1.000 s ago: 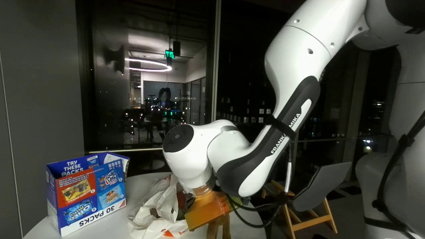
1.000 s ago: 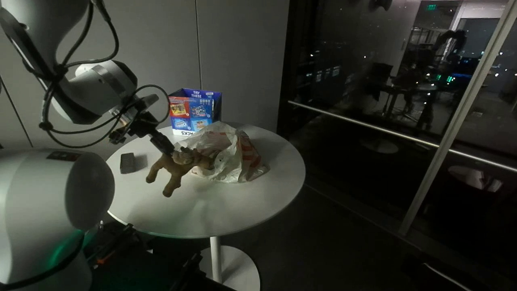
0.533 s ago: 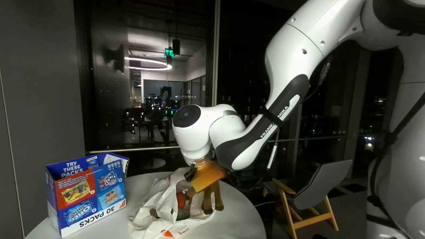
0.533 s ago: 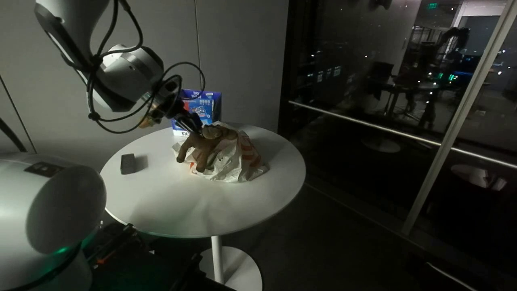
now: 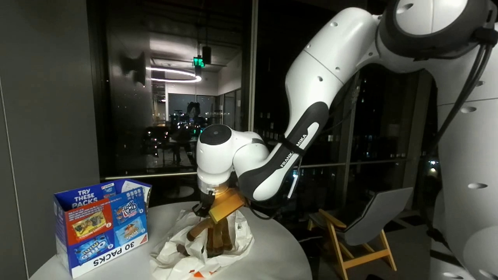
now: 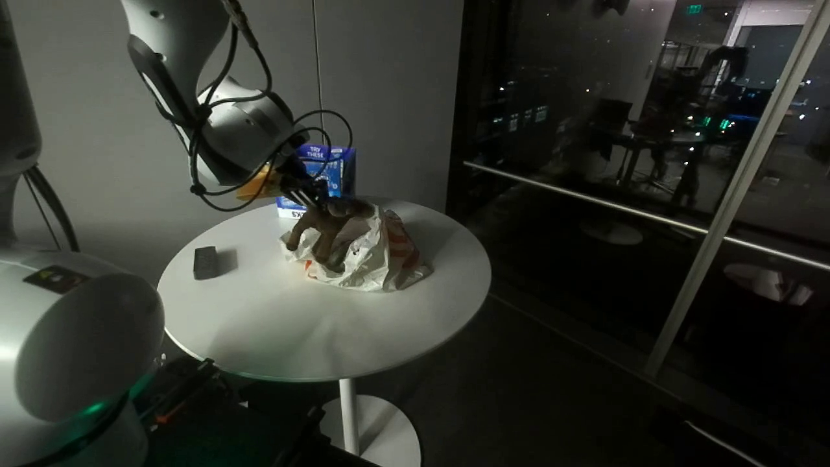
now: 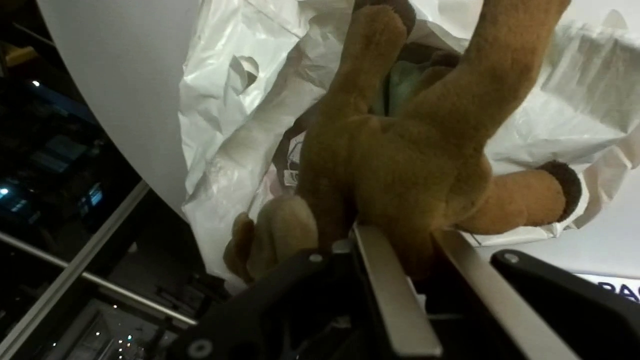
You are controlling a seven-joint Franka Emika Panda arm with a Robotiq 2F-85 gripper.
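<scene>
A brown plush toy [image 7: 415, 165] with stubby legs is pinched between the two metal-faced fingers [image 7: 395, 295] of my gripper [image 7: 402, 232], part of its body pressed in the gap. In both exterior views the toy [image 5: 218, 237] hangs legs down below the gripper [image 6: 318, 194]. Under and around it lies a crumpled white plastic bag [image 5: 243, 233] with red print, its mouth spread open. Something greenish [image 7: 406, 82] shows between the toy's legs, inside the bag. Whether the feet touch the bag's contents I cannot tell.
A blue snack box [image 5: 101, 225] stands upright on the round white table [image 6: 311, 324], close to the bag. A small dark grey block [image 6: 205, 262] lies near the table's rim. Beyond the table are a grey chair [image 5: 377, 214] and dark windows.
The arm has carried the toy from beside the bag to over its open mouth, first rising, then shifting across. The fingers have stayed closed on it. Box and block have not moved.
</scene>
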